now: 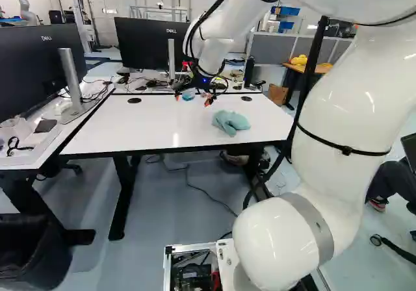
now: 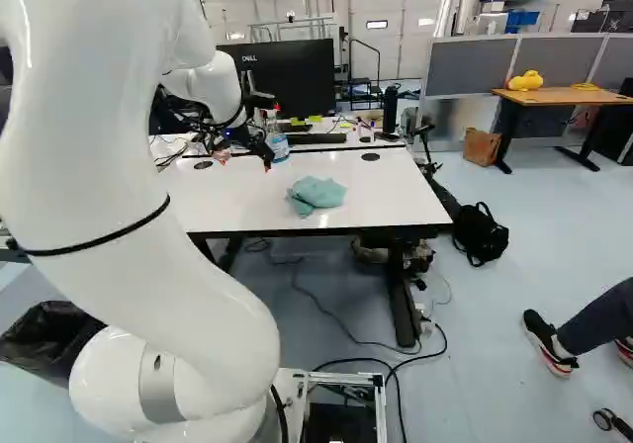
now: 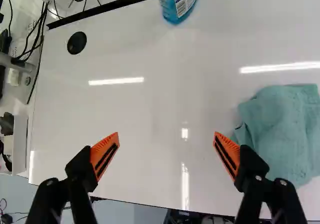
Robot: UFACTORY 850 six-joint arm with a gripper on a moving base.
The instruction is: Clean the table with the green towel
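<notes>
My gripper point(image 1: 194, 99) hangs over the back part of the white table point(image 1: 156, 119) in the left base view. In the wrist view the gripper point(image 3: 166, 151) stands wide open, with only bare tabletop beneath the space between its orange pads. The green towel point(image 3: 282, 129) lies crumpled beside one finger, whose tip overlaps its edge in that view. In the right base view the towel point(image 2: 316, 195) rests near the middle of the table. A blue spray bottle point(image 2: 278, 143) stands at the table's back edge, close to the gripper.
A monitor point(image 1: 151, 43) and cables stand behind the table, another monitor point(image 1: 39, 70) at its left. A black bin point(image 1: 32, 252) is on the floor at lower left. Right of the table lies a black backpack point(image 2: 481, 235). Another robot point(image 1: 25, 4) shows far back.
</notes>
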